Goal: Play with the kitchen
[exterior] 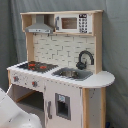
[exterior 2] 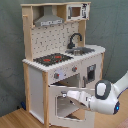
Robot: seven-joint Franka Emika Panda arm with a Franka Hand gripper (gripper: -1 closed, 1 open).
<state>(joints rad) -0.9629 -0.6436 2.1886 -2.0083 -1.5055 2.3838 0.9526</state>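
1 tall toy play kitchen of pale wood w/ white panels, fills most of the frame in both exterior views.

Counts on it:
- 1 black hob w/ red rings, left half of the countertop in the first exterior view; 2 red rings visible there. Same hob centre-left in the second exterior view.
- 1 grey metal sink basin, just right of the hob, w/ 1 curved black tap standing at its back edge.
- 1 grey extractor hood, upper left, above the hob.
- 1 small white microwave-style box w/ dark window, upper centre-right beside the hood.
- 2 round knobs on the front panel under the hob; the other knob sits further left on the same panel.
- 1 narrow white cupboard door w/ dark square inset, below the sink.
- 1 white oven door, lower centre of the second exterior view, swung open outward.

1 white robot arm enters from the right edge of the second exterior view, reaches left to the open oven door. Pincer is at the door's top edge, touching or just beside it; can't tell how far open it is or whether it has hold of the door. In the first exterior view only a white blurred arm part shows, bottom-left corner.

Floor is wood, backdrop is dark grey curtain.
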